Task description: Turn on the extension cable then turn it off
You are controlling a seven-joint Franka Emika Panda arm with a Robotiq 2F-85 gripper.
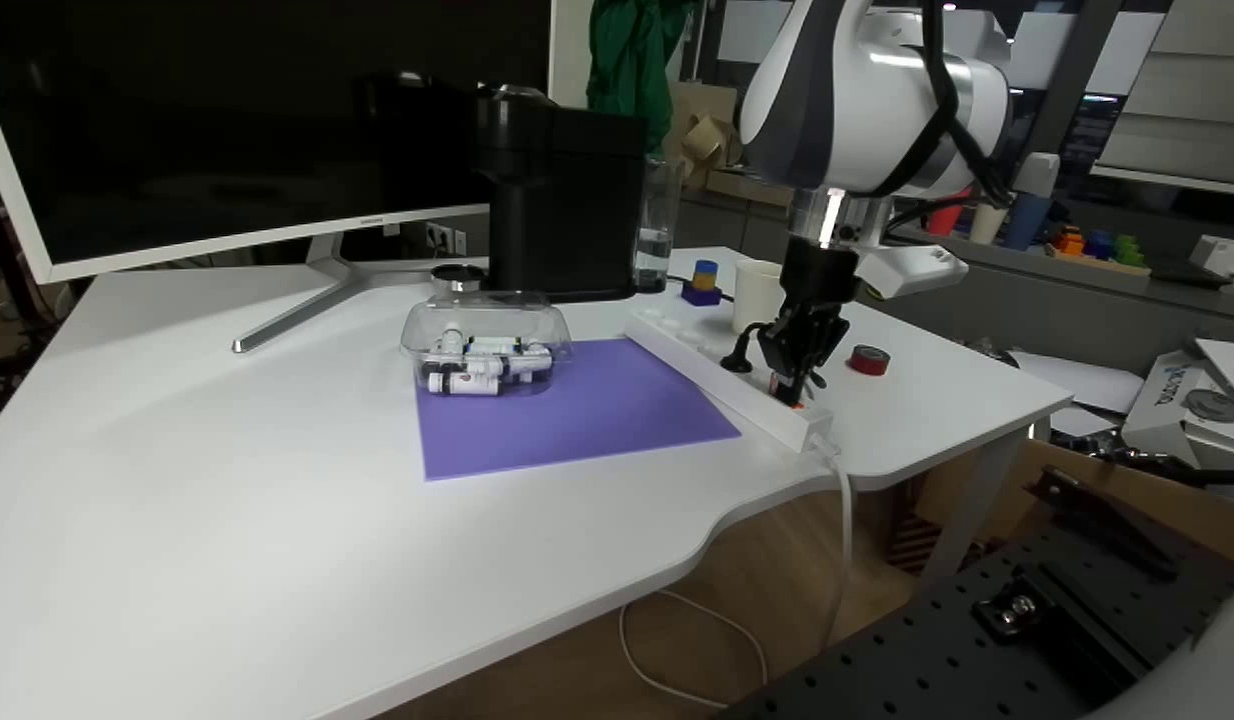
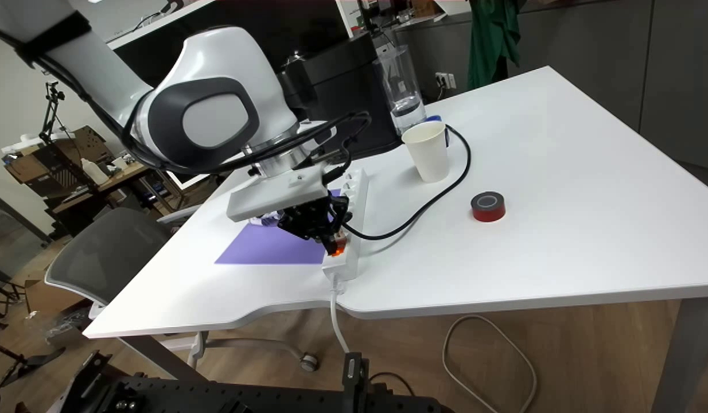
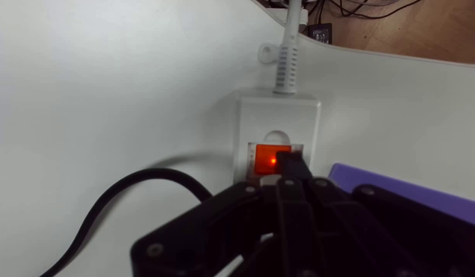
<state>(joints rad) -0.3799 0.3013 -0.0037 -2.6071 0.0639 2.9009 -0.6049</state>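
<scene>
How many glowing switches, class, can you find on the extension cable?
1: the orange switch, near the end where the white cord joins the extension cable. The gripper partly covers that switch in the wrist view and could hide another there.

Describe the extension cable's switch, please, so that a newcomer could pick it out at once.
On the white table, beside the purple sheet, lies a long white extension strip. Its switch sits near the end where the white cord enters. Unlike the white sockets further along, it glows bright orange-red.
</scene>
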